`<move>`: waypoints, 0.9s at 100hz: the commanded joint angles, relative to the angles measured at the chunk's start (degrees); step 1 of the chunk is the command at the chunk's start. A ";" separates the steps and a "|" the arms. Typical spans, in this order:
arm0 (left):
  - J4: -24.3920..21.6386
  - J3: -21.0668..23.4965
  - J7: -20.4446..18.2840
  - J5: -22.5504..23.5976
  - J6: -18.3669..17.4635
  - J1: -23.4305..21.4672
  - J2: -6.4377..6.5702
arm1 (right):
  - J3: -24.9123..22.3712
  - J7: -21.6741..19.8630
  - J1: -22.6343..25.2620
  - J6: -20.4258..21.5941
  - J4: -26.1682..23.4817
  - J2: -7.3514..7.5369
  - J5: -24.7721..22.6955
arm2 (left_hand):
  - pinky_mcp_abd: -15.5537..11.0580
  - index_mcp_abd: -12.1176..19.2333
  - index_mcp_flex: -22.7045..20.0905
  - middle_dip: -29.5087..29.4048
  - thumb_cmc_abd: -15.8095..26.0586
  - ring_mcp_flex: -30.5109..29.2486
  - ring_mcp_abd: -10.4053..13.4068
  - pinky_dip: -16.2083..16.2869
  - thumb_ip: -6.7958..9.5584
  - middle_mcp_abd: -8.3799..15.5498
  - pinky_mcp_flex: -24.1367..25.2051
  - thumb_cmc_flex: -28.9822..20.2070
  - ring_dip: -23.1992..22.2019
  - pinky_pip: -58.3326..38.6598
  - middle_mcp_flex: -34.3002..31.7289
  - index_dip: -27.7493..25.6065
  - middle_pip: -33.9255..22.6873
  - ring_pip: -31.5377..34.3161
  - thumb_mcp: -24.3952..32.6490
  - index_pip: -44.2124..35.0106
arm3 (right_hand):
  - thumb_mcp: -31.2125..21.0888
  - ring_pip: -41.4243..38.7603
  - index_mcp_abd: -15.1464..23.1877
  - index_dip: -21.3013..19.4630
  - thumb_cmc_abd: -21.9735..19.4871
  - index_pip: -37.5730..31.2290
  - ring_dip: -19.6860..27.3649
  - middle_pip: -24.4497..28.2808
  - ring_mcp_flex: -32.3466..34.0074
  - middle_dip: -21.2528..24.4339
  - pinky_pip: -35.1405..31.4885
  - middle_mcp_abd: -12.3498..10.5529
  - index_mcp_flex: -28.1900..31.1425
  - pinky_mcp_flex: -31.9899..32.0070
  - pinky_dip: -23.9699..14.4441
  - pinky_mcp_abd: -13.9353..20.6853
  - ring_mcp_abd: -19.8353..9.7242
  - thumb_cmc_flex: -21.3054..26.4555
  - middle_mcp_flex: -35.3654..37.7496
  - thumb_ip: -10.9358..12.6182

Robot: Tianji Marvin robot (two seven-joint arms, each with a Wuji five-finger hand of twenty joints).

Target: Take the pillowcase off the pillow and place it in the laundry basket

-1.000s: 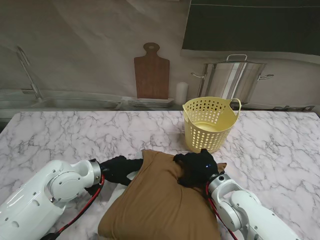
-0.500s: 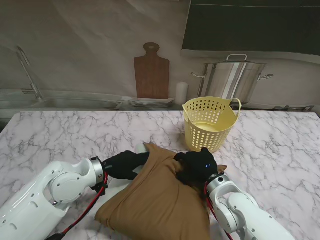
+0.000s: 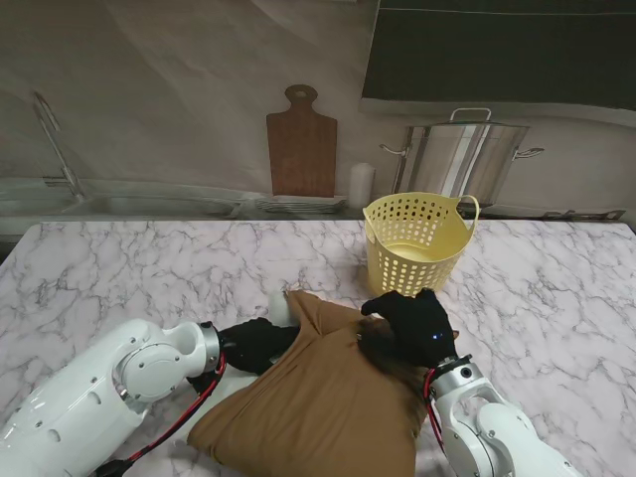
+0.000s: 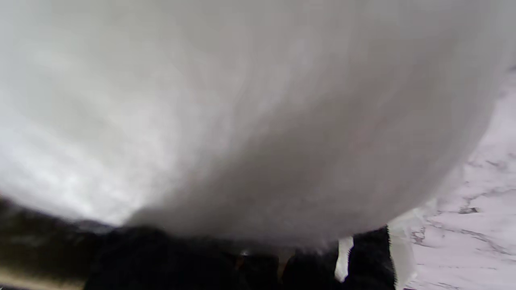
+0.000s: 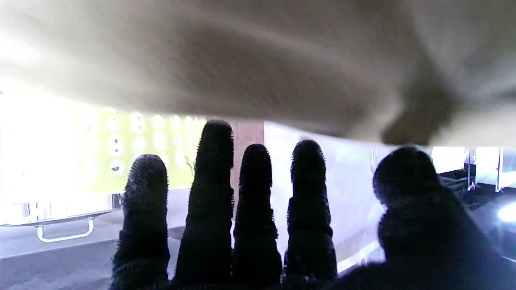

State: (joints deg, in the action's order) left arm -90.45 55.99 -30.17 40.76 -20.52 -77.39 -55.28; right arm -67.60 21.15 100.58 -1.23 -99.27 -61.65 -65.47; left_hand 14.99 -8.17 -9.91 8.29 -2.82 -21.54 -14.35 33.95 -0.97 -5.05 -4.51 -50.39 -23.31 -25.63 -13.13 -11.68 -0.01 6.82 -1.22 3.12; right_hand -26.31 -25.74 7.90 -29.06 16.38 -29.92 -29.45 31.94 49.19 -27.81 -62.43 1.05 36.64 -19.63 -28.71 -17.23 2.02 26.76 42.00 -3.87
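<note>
Right hand [image 3: 415, 323] lifted off pillowcase [image 3: 318, 397], fingers [image 5: 213, 161] released, left hand [image 3: 260, 343] grasping pillow [image 3: 279, 302], no readable writing.

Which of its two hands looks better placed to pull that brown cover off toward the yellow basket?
The right hand, probably: it sits on the pillowcase nearest the laundry basket. The left hand lies at the pillow's opposite side, better for holding it back.
</note>
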 commanded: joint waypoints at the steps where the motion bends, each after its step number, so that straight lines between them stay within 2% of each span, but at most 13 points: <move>1: 2.02 -1.09 -2.08 1.40 -0.12 -1.52 0.32 | 0.56 -1.40 -0.65 -0.66 -1.00 -0.40 0.30 | -0.11 2.14 -0.92 0.69 -4.99 -2.06 2.09 -0.24 0.19 -0.27 0.30 -2.03 -0.76 -7.63 -0.13 -0.81 -1.19 3.25 -0.26 -2.70 | 2.42 -0.32 -1.21 -0.46 -2.57 1.46 0.10 -0.22 -2.42 0.46 0.57 1.25 -1.84 1.53 0.06 -0.34 0.55 -2.81 -2.46 1.23; 8: 1.89 -1.00 -2.08 2.66 -0.35 -1.82 0.41 | 1.25 -6.57 -0.94 -1.63 -2.06 -0.17 1.17 | -0.06 2.12 -0.91 0.67 -5.13 -1.99 2.06 -0.26 0.20 -0.36 0.32 -2.05 -0.77 -7.59 -0.04 -0.79 -1.20 3.26 -0.20 -2.70 | 2.86 3.49 -5.51 2.11 -3.11 9.67 2.19 -3.84 -8.27 2.19 2.97 2.71 -12.92 4.92 0.23 -0.92 2.05 -7.37 -10.06 1.10; 16: 1.65 -0.90 -2.41 3.98 -0.85 -2.14 0.58 | 2.65 -13.67 -2.18 -2.48 -2.61 0.46 1.32 | -0.19 2.15 -0.91 0.65 -5.18 -1.97 2.14 -0.27 0.20 -0.35 0.29 -1.97 -0.77 -7.60 0.04 -0.78 -1.20 3.27 -0.19 -2.70 | -1.40 9.19 -9.07 3.94 0.15 19.88 6.11 -9.55 -11.96 7.35 7.06 4.00 -24.02 7.54 -0.07 -2.55 4.02 -14.15 -17.69 -0.02; 23: 1.45 -0.67 -2.47 5.19 -1.40 -2.52 0.68 | 4.59 -17.52 -4.28 -3.04 -1.72 1.04 0.38 | -0.23 2.20 -0.87 0.64 -5.36 -1.99 2.20 -0.27 0.22 -0.43 0.21 -1.99 -0.77 -7.64 0.08 -0.76 -1.21 3.30 -0.16 -2.69 | -4.40 10.06 -10.39 4.18 3.23 24.79 6.41 -10.66 -10.69 9.70 7.35 4.20 -26.81 6.65 -0.97 -2.82 4.38 -16.15 -19.19 -0.73; 29: 1.27 -0.36 -2.50 6.19 -1.68 -2.88 0.73 | 6.13 -20.29 -5.79 -3.83 -0.74 1.41 -0.28 | -0.24 2.32 -0.97 0.64 -5.68 -1.98 2.24 -0.28 0.21 -0.38 0.25 -1.95 -0.76 -7.64 0.05 -0.76 -1.24 3.30 -0.21 -2.72 | -5.42 7.48 -10.94 2.88 6.21 24.79 4.68 -9.13 -6.98 9.41 6.05 3.99 -26.99 4.88 -2.05 -2.71 3.45 -14.77 -18.18 -0.88; 36: 1.08 -0.13 -2.80 7.64 -2.11 -3.04 0.86 | 7.13 -22.42 -6.78 -4.47 0.16 1.75 -1.21 | -0.25 2.54 -1.12 0.63 -6.20 -1.98 2.33 -0.30 0.21 -0.30 0.27 -1.79 -0.74 -7.65 0.01 -0.76 -1.26 3.28 -0.28 -2.76 | -5.21 -0.87 -8.22 -0.15 10.44 19.94 -0.80 -2.68 2.01 5.78 4.05 0.38 -21.61 1.71 -3.51 -2.37 -0.02 -7.96 -9.33 -0.77; 44: 1.03 -0.25 -3.85 9.01 -2.28 -2.80 1.08 | 7.39 -22.31 -7.02 -4.86 1.38 1.90 -1.92 | -0.38 2.76 -1.20 0.61 -6.92 -1.93 2.47 -0.38 0.23 -0.03 0.29 -1.27 -0.69 -7.56 0.04 -0.74 -1.24 3.21 -0.40 -2.75 | 0.14 -11.19 -1.85 -1.75 11.37 8.40 -5.26 6.37 11.06 -1.63 1.55 -3.46 -7.44 -2.27 -3.19 -2.25 -3.15 6.39 6.86 0.89; 48: 1.04 -0.43 -4.55 9.47 -2.27 -2.55 1.21 | 7.15 -21.69 -6.80 -4.87 1.91 1.88 -2.02 | -0.36 2.85 -1.11 0.58 -7.07 -1.87 2.45 -0.43 0.25 -0.08 0.30 -0.88 -0.64 -7.48 0.17 -0.72 -1.19 3.15 -0.40 -2.70 | -0.43 -16.36 1.09 -2.25 10.46 2.82 -6.89 9.35 14.81 -4.35 0.30 -4.62 -0.68 -4.06 -2.88 -2.10 -4.02 11.68 13.54 1.11; 52: 1.11 -0.62 -5.18 9.56 -2.06 -2.35 1.31 | 6.77 -20.68 -6.44 -4.92 2.39 1.83 -2.14 | -0.29 2.81 -1.08 0.56 -7.23 -1.79 2.46 -0.48 0.28 -0.06 0.34 -0.66 -0.60 -7.40 0.30 -0.70 -1.15 3.09 -0.35 -2.68 | -4.89 -21.56 4.68 8.28 12.47 -14.52 -7.80 10.84 18.36 -8.85 -1.01 -5.42 1.15 -5.44 -2.13 -1.89 -4.67 15.71 19.15 -1.86; 55: 1.18 -0.77 -5.52 9.51 -1.86 -2.21 1.36 | 6.26 -19.93 -6.03 -4.81 2.52 1.82 -2.51 | -0.29 2.83 -1.05 0.54 -7.36 -1.71 2.42 -0.50 0.29 -0.07 0.35 -0.60 -0.58 -7.37 0.35 -0.69 -1.13 3.04 -0.31 -2.67 | -9.60 -24.65 6.01 10.55 12.65 -19.80 -8.33 12.37 20.85 -9.85 -1.78 -6.05 4.22 -6.43 -1.94 -1.70 -5.16 15.73 22.52 -3.33; 62: 1.09 -1.08 -6.56 9.56 -1.35 -1.94 1.52 | 4.48 -18.23 -4.57 -4.24 2.50 1.79 -3.12 | -0.38 2.90 -0.93 0.51 -7.42 -1.57 2.50 -0.55 0.31 0.01 0.45 -0.27 -0.53 -7.23 0.52 -0.65 -1.07 2.96 -0.25 -2.62 | -15.32 -30.55 6.78 10.54 11.13 -23.47 -9.68 15.89 24.61 -11.44 -3.04 -5.73 9.40 -8.13 -1.72 -1.33 -6.03 16.53 26.83 -4.88; 76: 0.95 -1.76 -8.14 9.85 -0.57 -1.45 1.76 | -0.55 -19.00 -0.18 -2.68 -0.11 2.18 -7.18 | -0.47 2.83 -0.86 0.46 -7.55 -1.33 2.60 -0.62 0.32 0.09 0.54 0.10 -0.42 -7.04 0.78 -0.60 -0.98 2.79 -0.15 -2.60 | -18.63 -38.39 5.68 6.97 10.81 -24.76 -10.61 19.57 25.50 -14.97 -4.01 -3.02 10.54 -8.85 -1.18 -1.73 -7.64 16.74 28.01 -5.56; 90: 0.75 -2.34 -9.84 10.22 0.25 -1.00 2.00 | -5.73 -22.09 4.33 -1.18 -2.96 2.51 -10.98 | -0.70 2.51 -0.56 0.37 -7.43 -1.06 2.72 -0.67 0.32 0.01 0.66 0.40 -0.33 -6.81 1.27 -0.49 -0.79 2.64 -0.09 -2.49 | -19.74 -40.06 5.73 4.32 10.92 -24.53 -10.14 19.67 25.21 -16.72 -3.90 -2.16 11.21 -8.69 -0.88 -2.27 -7.55 17.02 28.23 -6.00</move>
State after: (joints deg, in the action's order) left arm -93.35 54.70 -36.00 49.40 -21.16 -76.78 -55.12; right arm -71.25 -0.04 102.78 -1.82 -103.88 -61.03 -75.04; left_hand 12.85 -4.41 -7.62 7.77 -2.63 -18.21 -10.08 32.94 -0.85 -0.13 -3.52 -48.15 -22.42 -22.54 -10.05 -11.02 2.91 3.87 -1.12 6.00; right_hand -28.23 -46.21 13.05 -19.58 26.63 -47.90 -33.58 44.15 65.22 -41.59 -65.13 -4.58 42.69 -28.31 -30.14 -18.51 -5.30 30.94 65.32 -14.53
